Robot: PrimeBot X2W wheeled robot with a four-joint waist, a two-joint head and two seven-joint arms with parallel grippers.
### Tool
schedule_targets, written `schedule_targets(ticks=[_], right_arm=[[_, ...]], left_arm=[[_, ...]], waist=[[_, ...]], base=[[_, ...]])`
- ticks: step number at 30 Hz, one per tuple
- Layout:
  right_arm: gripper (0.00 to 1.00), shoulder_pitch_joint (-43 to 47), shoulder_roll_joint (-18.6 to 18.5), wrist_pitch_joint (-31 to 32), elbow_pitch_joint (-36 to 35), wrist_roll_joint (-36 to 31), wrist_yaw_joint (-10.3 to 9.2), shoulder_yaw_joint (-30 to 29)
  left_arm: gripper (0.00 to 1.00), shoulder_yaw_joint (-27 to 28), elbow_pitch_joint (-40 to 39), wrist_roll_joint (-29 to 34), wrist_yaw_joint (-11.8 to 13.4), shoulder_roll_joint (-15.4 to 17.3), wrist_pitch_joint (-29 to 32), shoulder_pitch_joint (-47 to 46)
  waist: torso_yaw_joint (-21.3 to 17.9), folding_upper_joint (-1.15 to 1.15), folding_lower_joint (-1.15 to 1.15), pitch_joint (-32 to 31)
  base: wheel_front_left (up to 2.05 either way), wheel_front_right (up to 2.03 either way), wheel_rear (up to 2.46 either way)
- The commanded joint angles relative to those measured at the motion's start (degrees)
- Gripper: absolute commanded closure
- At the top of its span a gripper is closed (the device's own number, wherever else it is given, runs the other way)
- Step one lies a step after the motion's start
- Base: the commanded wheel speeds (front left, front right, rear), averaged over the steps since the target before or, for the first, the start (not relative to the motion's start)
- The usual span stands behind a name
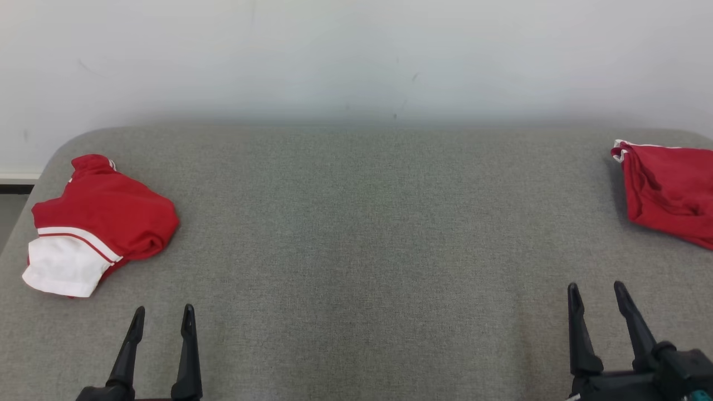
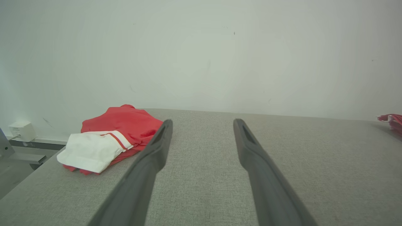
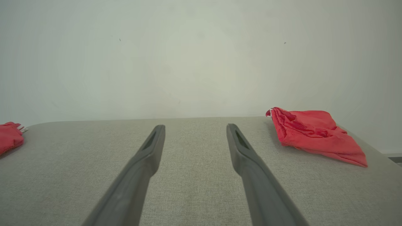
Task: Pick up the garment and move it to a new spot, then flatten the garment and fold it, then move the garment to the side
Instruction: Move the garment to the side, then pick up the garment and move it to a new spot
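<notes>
Grey fabric table (image 1: pixel 356 234): red-white garment (image 1: pixel 94 223) far left, red garment (image 1: pixel 665 189) far right.

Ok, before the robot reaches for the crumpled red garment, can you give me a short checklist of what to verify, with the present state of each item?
1. The left claw is open and holds nothing: ok.
2. The right claw is open and holds nothing: ok.
3. The red garment, far right, lies free with nothing on it: ok.
4. It lies flat: not ok, crumpled.
5. Room on the gray surface between the garments: ok.
6. The red and white garment is off the path, far left: ok.
</notes>
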Motion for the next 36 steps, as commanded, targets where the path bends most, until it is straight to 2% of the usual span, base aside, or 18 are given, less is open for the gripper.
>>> schedule_targets(ticks=[1,11,36], right_arm=[[0.0,1.0,0.4,-0.3,-0.3,0.4,-0.14,0.0],[0.0,4.4,1.5,-1.2,0.0,0.8,-0.14,1.0],[0.0,6.0,1.9,-2.1,1.9,1.5,-0.14,1.6]], left_arm=[[0.0,0.2,0.1,0.7,-0.2,-0.2,-0.2,0.8],[0.0,0.9,1.6,0.7,-0.8,0.5,-0.2,1.4],[0.0,0.7,3.4,0.4,-0.7,0.6,-0.2,0.5]], waist=[[0.1,0.0,0.0,-0.4],[0.6,0.0,0.0,-2.7],[0.7,0.0,0.0,-3.4]], base=[[0.0,0.0,0.0],[0.0,0.0,0.0],[0.0,0.0,0.0]])
